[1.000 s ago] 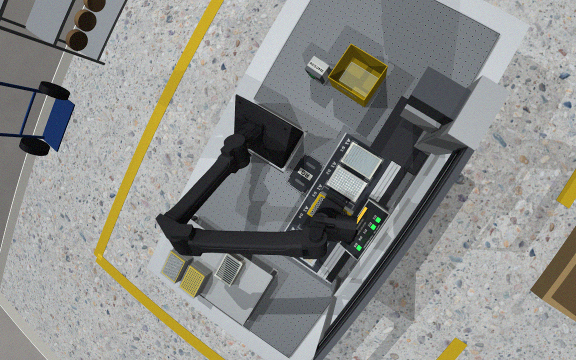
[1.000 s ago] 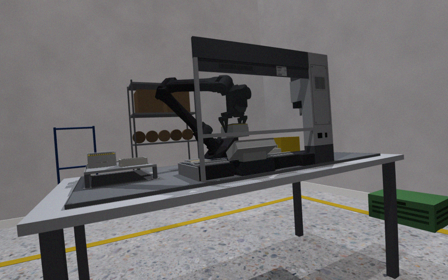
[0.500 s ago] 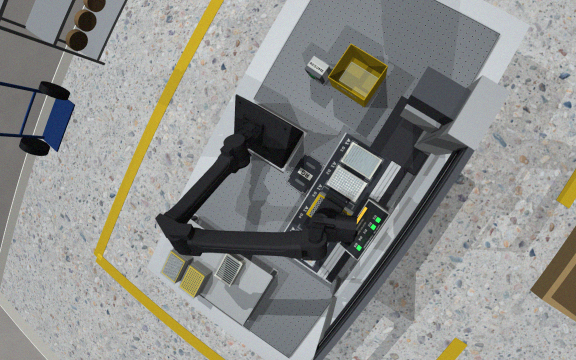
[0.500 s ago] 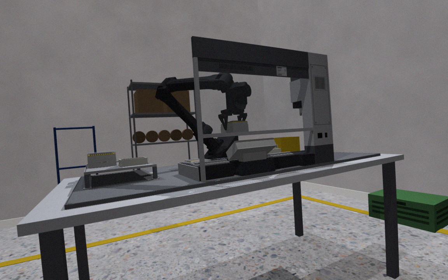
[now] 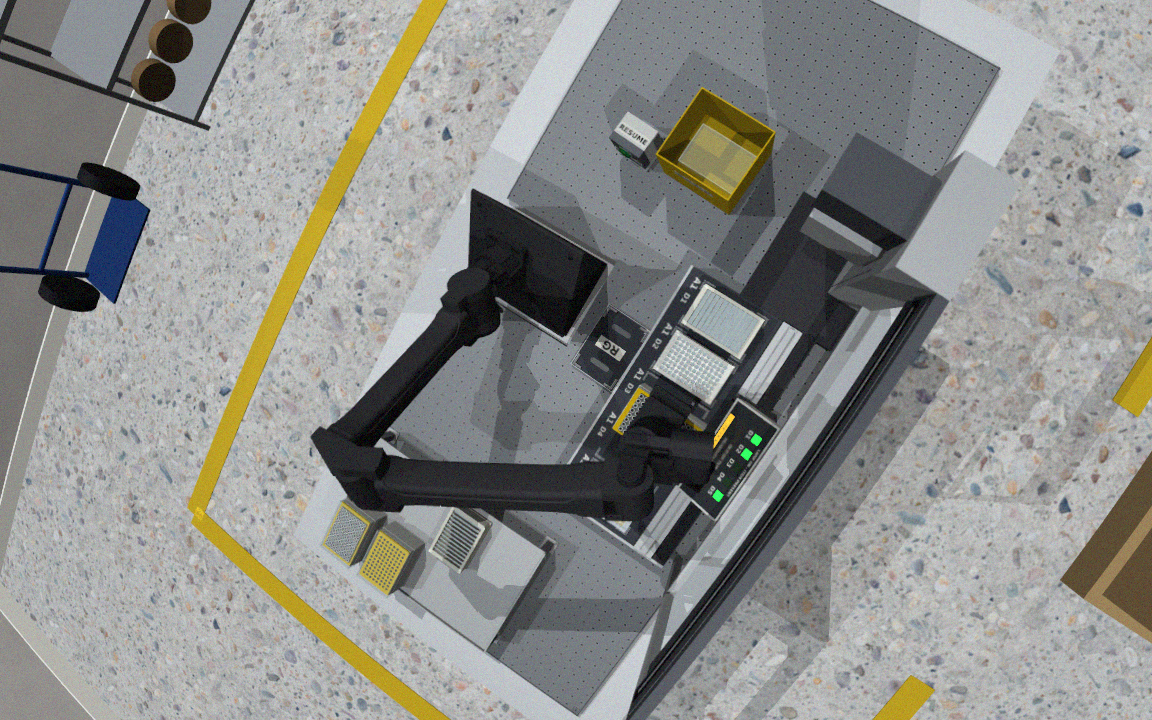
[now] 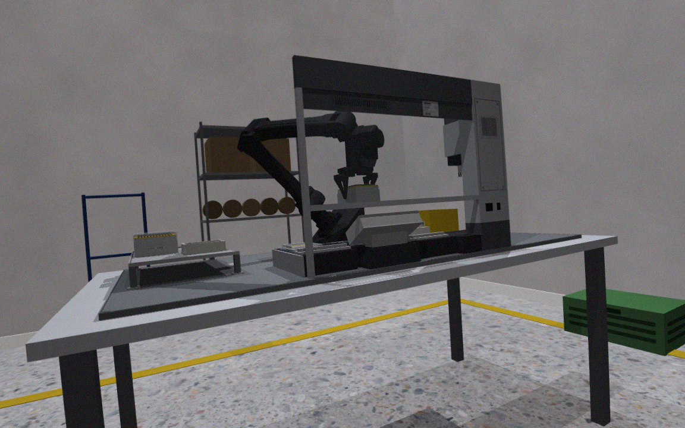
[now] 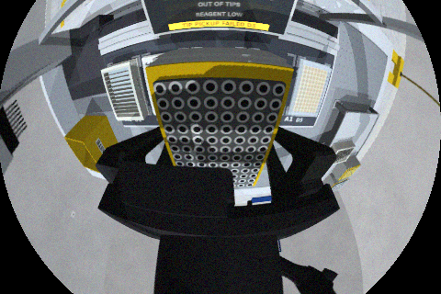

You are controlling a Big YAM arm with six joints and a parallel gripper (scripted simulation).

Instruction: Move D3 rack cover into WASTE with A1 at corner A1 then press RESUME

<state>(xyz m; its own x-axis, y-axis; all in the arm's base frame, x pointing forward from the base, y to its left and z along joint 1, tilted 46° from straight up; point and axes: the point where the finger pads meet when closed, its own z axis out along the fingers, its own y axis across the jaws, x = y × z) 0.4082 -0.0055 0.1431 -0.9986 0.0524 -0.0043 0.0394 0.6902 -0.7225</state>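
The tip rack (image 7: 215, 117), yellow-rimmed with rows of open holes, hangs above the deck, clamped at its long sides by the gripper (image 7: 217, 153); I cannot tell whether a cover lies on it. To its left are the yellow waste bin (image 5: 675, 159), with a pale flat piece inside, and the ribbed reservoir (image 7: 123, 92). To its right is a beige well plate (image 7: 309, 88). The enclosure's crossbar (image 6: 414, 201) runs just below the rack. The grey table (image 6: 175, 319) stands on speckled floor.

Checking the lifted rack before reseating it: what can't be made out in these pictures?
D3 nest: top view, covered by the black gripper and its held yellow-rimmed tip rack.
Rack label: wrist view, blue patch too small to read.
Contents of the yellow waste bin: top view, pale shape, unidentifiable.
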